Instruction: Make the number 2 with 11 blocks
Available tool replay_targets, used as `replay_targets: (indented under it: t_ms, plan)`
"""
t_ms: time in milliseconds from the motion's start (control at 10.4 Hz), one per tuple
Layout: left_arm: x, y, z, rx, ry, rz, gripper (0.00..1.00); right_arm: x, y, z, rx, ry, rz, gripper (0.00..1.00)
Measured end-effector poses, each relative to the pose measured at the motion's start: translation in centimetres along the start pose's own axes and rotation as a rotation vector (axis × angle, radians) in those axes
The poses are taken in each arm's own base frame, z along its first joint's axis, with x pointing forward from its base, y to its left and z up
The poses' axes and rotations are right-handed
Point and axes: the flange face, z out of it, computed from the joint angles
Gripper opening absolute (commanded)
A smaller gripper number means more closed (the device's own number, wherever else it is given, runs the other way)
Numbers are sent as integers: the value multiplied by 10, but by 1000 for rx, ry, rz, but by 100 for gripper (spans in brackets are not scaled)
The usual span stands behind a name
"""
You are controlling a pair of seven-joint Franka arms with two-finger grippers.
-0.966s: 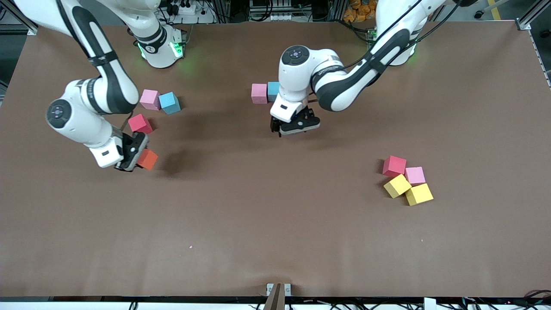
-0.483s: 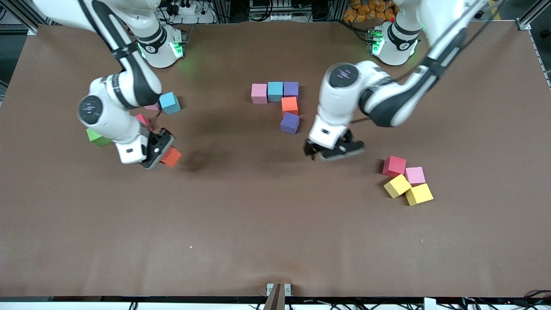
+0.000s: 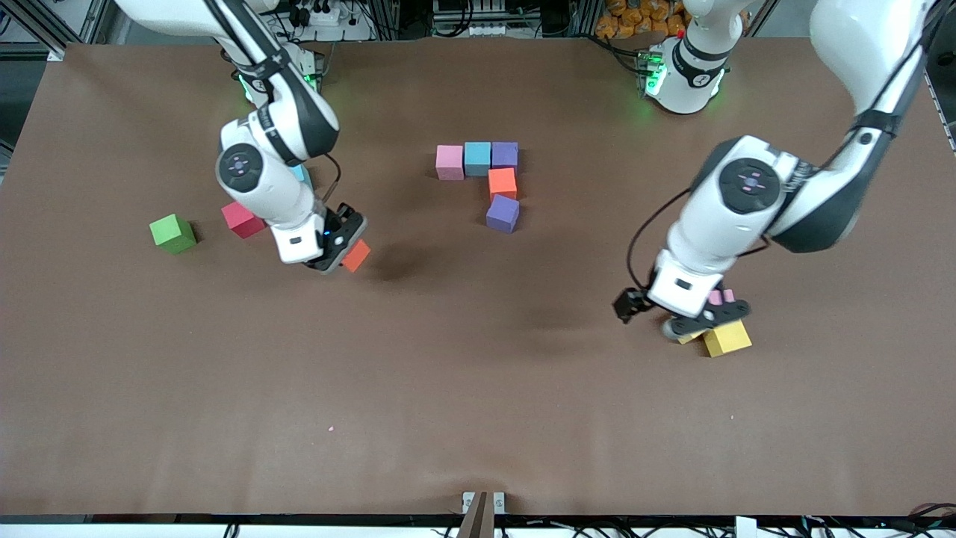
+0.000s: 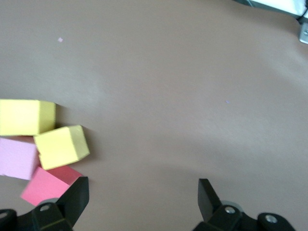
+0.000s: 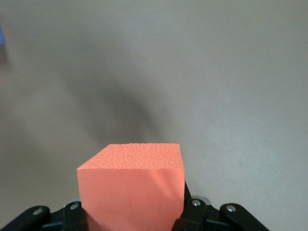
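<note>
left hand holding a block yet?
No, the left hand is open and empty over bare table beside the yellow blocks.

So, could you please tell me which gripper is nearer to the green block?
The right gripper, holding an orange block, is up over the table near the green block. The left gripper hovers over the yellow-and-pink cluster.

Block count in view: thirteen.
- Pink blocks (image 3: 449,162): two.
- Blue blocks (image 3: 477,158): two, one mostly hidden by the right arm (image 3: 287,127).
- Purple blocks (image 3: 505,155): two.
- Orange blocks (image 3: 503,183): two, one in the right end effector (image 3: 345,252).
- Yellow blocks (image 3: 727,338): two.
- Red blocks (image 3: 243,220): two, one beneath the left end effector (image 3: 681,320).
- Green block (image 3: 172,233): one.

End effectors: two.
</note>
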Motion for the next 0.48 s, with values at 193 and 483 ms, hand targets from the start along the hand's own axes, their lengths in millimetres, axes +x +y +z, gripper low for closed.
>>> replay_targets:
  t_ms: [193,483]
  plan:
    - [22,-34,6,25,-4,11,100,23,-43,19,15,-3,-69,34]
    - [36,-70,10,64,-32,-2,100,58,-125,53,-1,-27,-185,34]
